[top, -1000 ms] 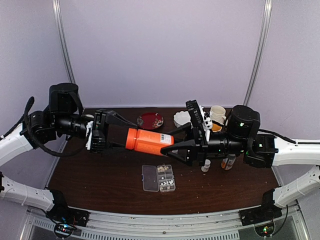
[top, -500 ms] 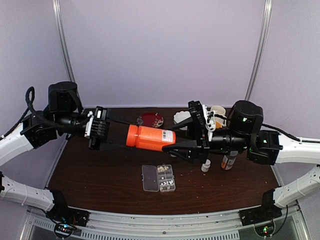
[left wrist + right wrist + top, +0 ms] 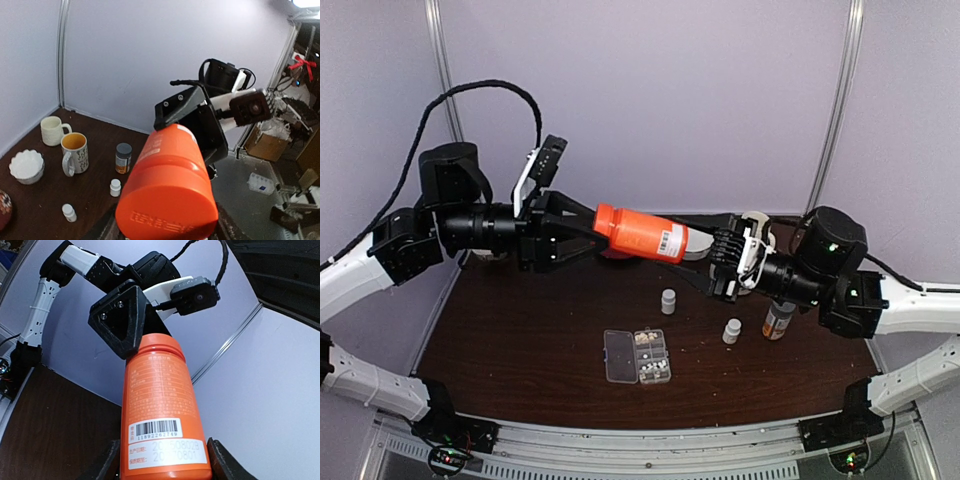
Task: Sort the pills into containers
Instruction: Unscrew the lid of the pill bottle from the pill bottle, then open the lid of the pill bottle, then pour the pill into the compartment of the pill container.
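L claw (image 3: 582, 232) clenched on cap end of orange bottle (image 3: 642, 232), R claw (image 3: 705, 248) clenched on its base. Bottle in mid-air, long axis L-R, cap twd L. Nearest, on table (image 3: 520, 340): 1 pill box (image 3: 637, 357), lid open, below and nearer than the bottle, abt midway btw claws. Pills (image 3: 650, 372) in its cells, too small to count. Behind: 2 white bottles (image 3: 668, 301), 1 amber bottle (image 3: 777, 320). Far: 2 mugs (image 3: 75, 152), 1 bowl (image 3: 26, 166).

pills (image 3: 647, 340): too small to count
orange bottle (image 3: 161, 405): base cut off at bottom edge
red plate (image 3: 3, 209): mostly cut off at left edge
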Motion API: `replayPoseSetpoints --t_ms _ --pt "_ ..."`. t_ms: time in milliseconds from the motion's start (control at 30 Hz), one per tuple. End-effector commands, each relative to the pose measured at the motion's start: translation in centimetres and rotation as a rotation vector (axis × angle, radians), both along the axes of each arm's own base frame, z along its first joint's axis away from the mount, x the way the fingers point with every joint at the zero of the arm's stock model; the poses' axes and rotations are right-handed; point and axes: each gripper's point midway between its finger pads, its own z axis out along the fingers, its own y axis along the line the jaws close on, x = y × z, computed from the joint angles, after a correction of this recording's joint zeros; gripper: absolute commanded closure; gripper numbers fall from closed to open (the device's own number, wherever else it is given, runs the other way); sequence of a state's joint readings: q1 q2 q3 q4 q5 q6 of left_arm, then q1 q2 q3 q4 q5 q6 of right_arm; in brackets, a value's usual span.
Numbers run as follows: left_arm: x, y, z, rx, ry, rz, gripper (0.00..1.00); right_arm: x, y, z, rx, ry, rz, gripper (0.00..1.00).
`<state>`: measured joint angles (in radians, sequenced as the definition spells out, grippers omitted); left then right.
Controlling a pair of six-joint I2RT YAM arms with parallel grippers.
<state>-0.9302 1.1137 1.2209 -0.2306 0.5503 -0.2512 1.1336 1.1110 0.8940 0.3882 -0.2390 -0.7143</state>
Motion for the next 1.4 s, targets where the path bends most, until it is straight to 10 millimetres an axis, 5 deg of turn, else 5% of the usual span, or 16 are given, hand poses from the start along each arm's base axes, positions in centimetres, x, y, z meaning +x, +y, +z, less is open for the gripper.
replayPoseSetpoints --t_ms 0,233,433,567,767,1133,1367 --pt "2.6 1.3 2.0 -0.067 0.416 0.229 1.0 2.1 -1.9 0.2 0.067 -0.147 -0.183 1.0" --pt "3.1 2.0 2.2 -0.195 0.828 0.211 1.0 2.4 -3.0 -0.4 0.117 -0.192 -0.243 1.0" --pt "4.1 3.6 3.0 -0.251 0.894 0.219 1.0 2.0 -4.0 0.2 0.195 -0.192 -0.247 1.0" --pt "4.8 4.8 1.2 -0.11 0.767 0.347 1.0 1.9 -3.9 -0.2 0.202 -0.09 -0.207 1.0" --pt "7.5 8.5 -6.4 0.102 0.61 0.578 1.0 1.0 -5.0 -2.3 0.284 0.171 -0.108 1.0" --pt "10.1 11.2 -23.0 0.583 0.574 0.756 0.99 0.0 -6.8 -12.3 0.315 0.6 -0.035 1.0" --pt "10.6 10.0 -27.1 0.61 0.579 0.735 1.0 0.9 -7.4 -17.7 0.245 0.773 -0.093 1.0"
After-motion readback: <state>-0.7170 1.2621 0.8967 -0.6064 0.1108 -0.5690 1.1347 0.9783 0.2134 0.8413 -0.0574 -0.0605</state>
